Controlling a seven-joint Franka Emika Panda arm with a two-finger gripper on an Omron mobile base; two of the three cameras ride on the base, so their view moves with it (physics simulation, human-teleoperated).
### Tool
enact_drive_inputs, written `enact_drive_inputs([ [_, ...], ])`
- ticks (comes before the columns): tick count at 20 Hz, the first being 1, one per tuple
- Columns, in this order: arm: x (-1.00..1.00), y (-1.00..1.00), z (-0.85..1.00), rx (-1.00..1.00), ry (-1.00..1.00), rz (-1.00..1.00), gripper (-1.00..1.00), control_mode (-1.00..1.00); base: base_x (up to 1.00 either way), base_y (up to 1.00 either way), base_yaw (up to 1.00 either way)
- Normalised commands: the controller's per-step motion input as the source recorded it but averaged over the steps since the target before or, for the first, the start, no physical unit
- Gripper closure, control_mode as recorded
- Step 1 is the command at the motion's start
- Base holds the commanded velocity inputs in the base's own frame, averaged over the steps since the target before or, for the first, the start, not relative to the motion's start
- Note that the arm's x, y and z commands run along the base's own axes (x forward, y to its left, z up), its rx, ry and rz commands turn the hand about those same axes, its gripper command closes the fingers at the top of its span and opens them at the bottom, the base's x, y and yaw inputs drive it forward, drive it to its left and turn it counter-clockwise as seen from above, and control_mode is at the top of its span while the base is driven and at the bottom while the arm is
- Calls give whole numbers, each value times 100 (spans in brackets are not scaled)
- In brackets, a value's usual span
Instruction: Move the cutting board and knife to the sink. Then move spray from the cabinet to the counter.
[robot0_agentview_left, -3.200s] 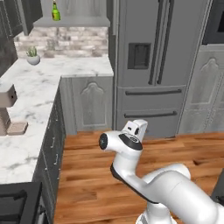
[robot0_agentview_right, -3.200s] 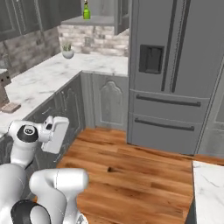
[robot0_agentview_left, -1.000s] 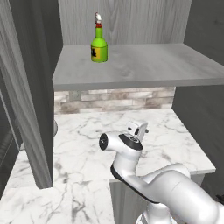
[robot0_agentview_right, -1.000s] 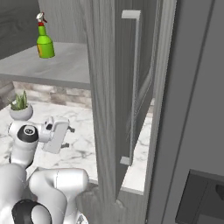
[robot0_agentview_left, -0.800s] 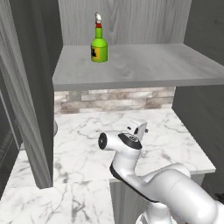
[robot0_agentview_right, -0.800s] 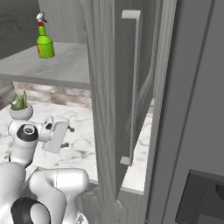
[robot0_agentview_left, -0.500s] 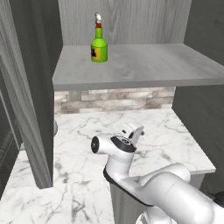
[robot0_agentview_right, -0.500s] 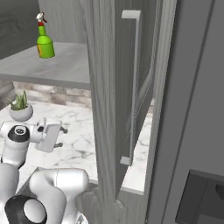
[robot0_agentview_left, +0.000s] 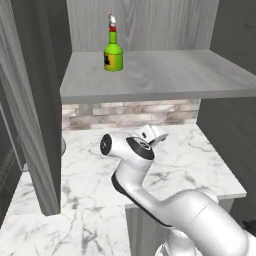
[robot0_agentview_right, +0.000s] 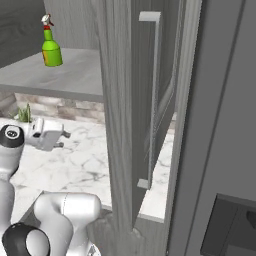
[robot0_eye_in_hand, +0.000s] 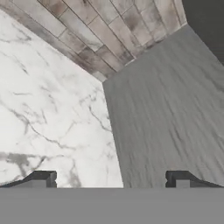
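Green spray (robot0_agentview_left: 113, 54) stands on the cabinet (robot0_agentview_left: 165, 75) shelf; the empty tool (robot0_eye_in_hand: 109, 180), fingers spread wide, hovers over the marble surface (robot0_agentview_left: 95, 180) below

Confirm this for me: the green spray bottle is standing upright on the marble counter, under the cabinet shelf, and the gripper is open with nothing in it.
Not quite. The spray stands upright on the cabinet shelf, not on the counter below it; the left base view shows this plainly. The rest holds: the gripper is open and holds nothing, as the hand view shows.
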Motion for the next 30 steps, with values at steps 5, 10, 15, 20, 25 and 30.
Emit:
enact_drive_inputs([
  [5,-54,-1,88,46,-37,4,-100,-100,0,0,0],
  [10,-50,11,94,39,-25,1,-100,-100,0,0,0],
  [15,-19,33,83,35,-22,4,-100,-100,0,0,0],
  [20,19,6,77,23,-17,11,-100,-100,0,0,0],
  [25,15,0,16,1,-1,5,-100,-100,0,0,0],
  [30,14,-1,6,0,0,0,-100,-100,0,0,0],
])
